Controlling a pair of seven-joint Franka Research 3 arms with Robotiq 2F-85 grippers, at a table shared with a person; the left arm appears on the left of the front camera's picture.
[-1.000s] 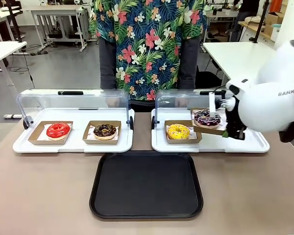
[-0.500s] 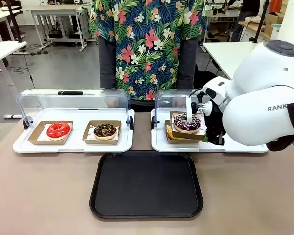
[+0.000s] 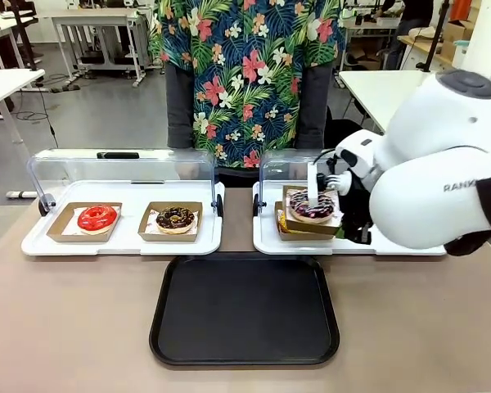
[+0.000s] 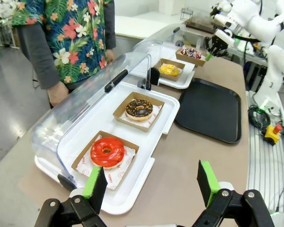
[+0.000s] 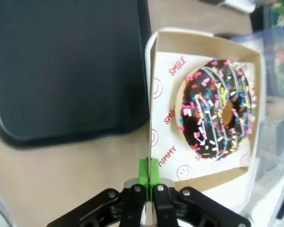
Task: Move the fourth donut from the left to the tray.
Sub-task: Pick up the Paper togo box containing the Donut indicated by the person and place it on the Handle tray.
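From the front, the right gripper (image 3: 358, 232) is clamped on the edge of a small brown cardboard tray (image 3: 311, 223) and holds it above the right white display tray (image 3: 266, 239), over a yellow donut (image 3: 283, 223) in its own carton. In the held carton lies the dark chocolate-glazed ring donut with pink and white sprinkles (image 3: 311, 204). The large black rectangular plastic serving tray (image 3: 244, 309) lies on the brown desk (image 3: 74, 319), nearer the camera. A person in a flowered shirt (image 3: 245, 65) stands at the far side.

The left wrist view shows the left gripper (image 4: 150, 181) with jaws wide apart, holding nothing, above the desk beside a red-glazed donut (image 4: 107, 152).

In the right wrist view, the green pads (image 5: 148, 171) pinch the carton's wall; the sprinkled donut rests on white printed paper (image 5: 166, 118), beside the black tray's rim.
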